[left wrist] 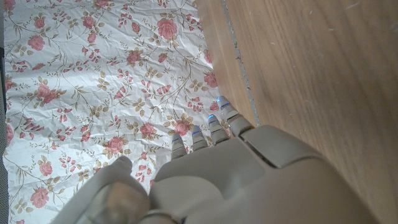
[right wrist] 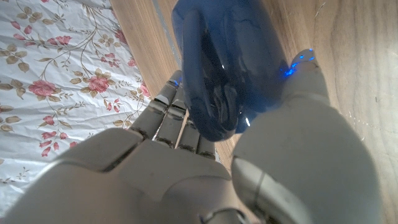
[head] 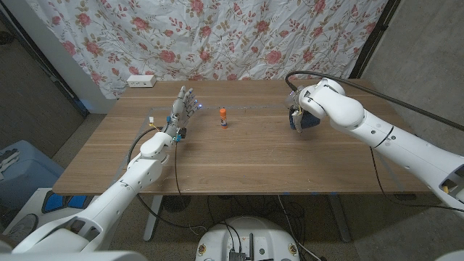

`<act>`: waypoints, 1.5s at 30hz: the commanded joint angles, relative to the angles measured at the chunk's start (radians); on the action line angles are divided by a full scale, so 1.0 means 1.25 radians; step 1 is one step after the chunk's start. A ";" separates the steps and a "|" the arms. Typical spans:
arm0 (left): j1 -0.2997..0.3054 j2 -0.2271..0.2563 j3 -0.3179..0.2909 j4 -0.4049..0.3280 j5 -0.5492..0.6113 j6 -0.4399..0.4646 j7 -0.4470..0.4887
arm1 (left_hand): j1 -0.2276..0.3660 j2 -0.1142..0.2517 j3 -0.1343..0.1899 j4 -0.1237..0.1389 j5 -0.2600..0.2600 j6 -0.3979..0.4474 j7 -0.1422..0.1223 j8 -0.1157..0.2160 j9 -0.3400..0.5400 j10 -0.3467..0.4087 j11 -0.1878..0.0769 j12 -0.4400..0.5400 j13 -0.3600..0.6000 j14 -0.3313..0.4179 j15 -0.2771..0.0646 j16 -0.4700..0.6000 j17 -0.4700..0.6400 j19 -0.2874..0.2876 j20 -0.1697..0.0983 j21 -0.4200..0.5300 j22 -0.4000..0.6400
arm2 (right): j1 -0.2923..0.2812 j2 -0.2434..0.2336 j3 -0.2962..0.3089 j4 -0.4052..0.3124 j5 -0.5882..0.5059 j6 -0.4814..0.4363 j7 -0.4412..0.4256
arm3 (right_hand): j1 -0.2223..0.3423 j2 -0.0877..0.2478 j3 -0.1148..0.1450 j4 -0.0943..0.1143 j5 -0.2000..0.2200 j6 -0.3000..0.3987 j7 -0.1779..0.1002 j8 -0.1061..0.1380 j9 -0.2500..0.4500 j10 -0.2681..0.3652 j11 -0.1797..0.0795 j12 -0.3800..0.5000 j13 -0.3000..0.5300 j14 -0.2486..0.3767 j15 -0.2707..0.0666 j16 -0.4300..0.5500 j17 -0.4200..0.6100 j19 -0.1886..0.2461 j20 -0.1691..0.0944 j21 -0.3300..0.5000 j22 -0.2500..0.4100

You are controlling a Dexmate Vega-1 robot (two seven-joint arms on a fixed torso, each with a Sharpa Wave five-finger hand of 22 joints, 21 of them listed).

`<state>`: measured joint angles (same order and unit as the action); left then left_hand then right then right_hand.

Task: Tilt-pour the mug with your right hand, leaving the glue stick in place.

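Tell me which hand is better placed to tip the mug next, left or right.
Right. The right hand already grips the blue mug, while the left hand stands open on the far side of the glue stick, well away from the mug.

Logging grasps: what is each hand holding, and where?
Right hand grips the blue mug around its body; left hand holds nothing.

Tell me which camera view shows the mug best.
The right wrist view: the blue mug looms close there, gripped by the right hand, its dark opening visible. In the head view the mug is a small blue patch mostly hidden behind the right hand. The left wrist view offers nothing of it.
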<state>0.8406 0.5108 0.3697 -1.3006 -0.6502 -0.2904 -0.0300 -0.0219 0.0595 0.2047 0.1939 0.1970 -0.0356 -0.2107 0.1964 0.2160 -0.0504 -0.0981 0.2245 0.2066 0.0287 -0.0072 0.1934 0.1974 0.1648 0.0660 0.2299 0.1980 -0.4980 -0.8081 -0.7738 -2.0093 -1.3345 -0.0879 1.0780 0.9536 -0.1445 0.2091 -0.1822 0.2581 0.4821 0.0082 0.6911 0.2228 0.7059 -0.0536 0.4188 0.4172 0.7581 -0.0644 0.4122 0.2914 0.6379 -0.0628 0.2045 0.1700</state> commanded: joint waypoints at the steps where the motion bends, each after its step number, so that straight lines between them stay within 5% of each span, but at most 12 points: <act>1: 0.000 0.000 0.000 0.000 0.000 0.000 0.000 | -0.002 0.095 0.005 0.001 0.003 -0.002 -0.005 0.005 0.002 -0.003 -0.005 0.003 0.004 0.006 -0.003 0.004 0.004 0.007 0.000 0.005 0.002 | -0.005 0.019 -0.008 0.010 -0.054 0.031 0.011 | 0.114 0.113 0.031 0.024 -0.003 0.084 -0.078 0.005 0.002 0.126 -0.119 0.003 0.002 0.020 -0.136 0.001 0.002 0.008 -0.087 0.000 0.003; 22: 0.000 0.000 0.000 0.000 0.000 0.000 0.000 | -0.002 0.095 0.005 0.001 0.003 -0.001 -0.005 0.005 0.002 -0.002 -0.003 0.003 0.004 0.007 -0.003 0.004 0.004 0.007 -0.001 0.005 0.002 | -0.017 0.050 0.007 0.009 -0.063 0.028 0.007 | 0.112 0.121 0.031 0.027 -0.011 0.083 -0.080 0.007 -0.001 0.127 -0.119 -0.002 0.005 0.023 -0.135 -0.002 0.006 0.005 -0.090 -0.001 0.003; 45: 0.000 0.001 0.000 -0.001 0.000 0.001 0.000 | -0.002 0.095 0.005 0.001 0.003 -0.002 -0.005 0.005 0.002 -0.003 -0.006 0.003 0.004 0.006 -0.003 0.004 0.004 0.007 0.000 0.005 0.002 | -0.114 0.034 0.138 -0.038 0.147 -0.175 -0.111 | 0.110 0.127 0.028 0.027 -0.022 0.079 -0.079 0.012 -0.001 0.121 -0.118 -0.016 0.003 0.021 -0.137 -0.008 0.012 0.005 -0.091 -0.001 0.004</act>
<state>0.8405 0.5114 0.3692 -1.3006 -0.6506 -0.2895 -0.0302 -0.0219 0.0595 0.2047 0.1939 0.1970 -0.0356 -0.2108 0.1964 0.2159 -0.0504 -0.0981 0.2245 0.2066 0.0287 -0.0072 0.1934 0.1974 0.1648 0.0660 0.2300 0.1980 -0.5823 -0.7523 -0.6762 -2.0278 -1.2732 -0.1937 1.0175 0.9513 -0.1423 0.2088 -0.1819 0.2320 0.4821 0.0081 0.6992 0.2213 0.7164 -0.0643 0.4012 0.4169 0.7650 -0.0680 0.4013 0.3008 0.6392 -0.0642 0.2044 0.1699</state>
